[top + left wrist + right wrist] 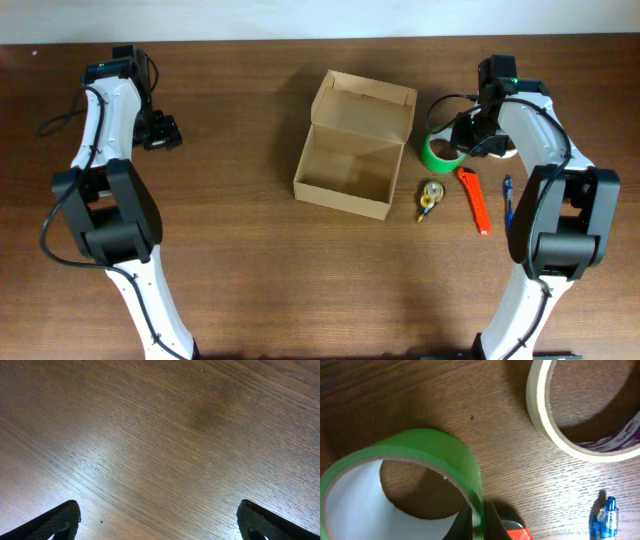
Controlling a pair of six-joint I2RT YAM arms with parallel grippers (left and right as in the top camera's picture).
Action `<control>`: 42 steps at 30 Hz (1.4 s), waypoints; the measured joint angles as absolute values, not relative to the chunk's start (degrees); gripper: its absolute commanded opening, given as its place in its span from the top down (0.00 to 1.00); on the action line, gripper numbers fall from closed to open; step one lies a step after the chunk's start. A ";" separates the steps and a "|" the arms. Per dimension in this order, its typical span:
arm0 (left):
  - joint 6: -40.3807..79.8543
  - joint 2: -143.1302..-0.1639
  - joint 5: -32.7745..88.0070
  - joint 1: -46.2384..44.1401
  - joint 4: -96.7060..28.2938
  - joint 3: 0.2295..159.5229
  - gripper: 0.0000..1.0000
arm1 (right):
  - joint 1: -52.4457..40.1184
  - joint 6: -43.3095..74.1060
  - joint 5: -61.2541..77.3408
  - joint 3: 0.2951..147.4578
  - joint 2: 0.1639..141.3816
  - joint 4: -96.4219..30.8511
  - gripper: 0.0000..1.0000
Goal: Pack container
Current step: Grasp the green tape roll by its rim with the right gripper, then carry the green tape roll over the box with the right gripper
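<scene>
1. Two dark fingers of the right gripper [479,519] were closed to a narrow gap on the wall of the green tape roll [420,455], one inside the ring and one outside, as we saw from the right wrist. A cream tape roll [580,425] lay just beyond it.
2. The left gripper [159,520] hung wide open over bare table [160,420], holding nothing.
3. Toward the robot's side, we noted an orange cutter [474,200], a blue pen [508,198] and a small tape dispenser [431,196] lying near one another.
4. Further out, the container [340,200] sat mid-table between the arms, empty, its lid [365,105] standing up along the far edge. The held green roll was near its right side, apart from it.
5. We judged the cardboard light and thin-walled, apt to slide or dent if pushed. A hold on the rim of one side wall looked safest, or on the lid's free edge for closing.
</scene>
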State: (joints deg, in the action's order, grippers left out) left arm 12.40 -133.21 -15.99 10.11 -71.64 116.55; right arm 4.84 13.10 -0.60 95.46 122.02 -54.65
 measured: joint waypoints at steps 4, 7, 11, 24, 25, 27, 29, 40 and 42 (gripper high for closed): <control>12.40 -133.21 -16.01 10.09 -71.64 116.55 0.00 | 4.84 13.08 -0.62 95.46 122.02 -54.65 0.96; 12.40 -133.21 -16.01 10.11 -71.66 116.55 0.00 | 4.84 13.04 -0.62 95.64 122.02 -54.89 0.96; 12.40 -133.21 -15.99 10.11 -71.66 116.55 0.00 | 4.84 13.08 -0.62 97.95 122.32 -58.48 0.97; 12.38 -133.21 -15.97 10.11 -71.55 116.55 0.00 | 4.60 13.15 -0.64 134.56 123.00 -81.67 0.97; 12.40 -133.21 -15.99 10.09 -71.53 116.55 0.00 | 4.47 13.19 -0.64 137.40 123.00 -84.05 0.96; 12.40 -133.21 -15.97 10.09 -71.53 116.55 0.00 | 3.84 13.69 -0.69 142.85 122.98 -88.71 0.97; 12.40 -133.21 -15.97 10.11 -71.53 116.55 0.00 | 2.50 15.62 -0.80 147.79 122.98 -93.76 0.96; 12.40 -133.21 -15.99 10.09 -71.50 116.55 0.00 | -17.32 29.52 -3.55 153.18 121.69 -96.97 0.96; 12.40 -133.21 -15.99 10.09 -71.53 116.55 0.00 | -22.00 31.79 -6.50 152.97 121.69 -96.95 0.96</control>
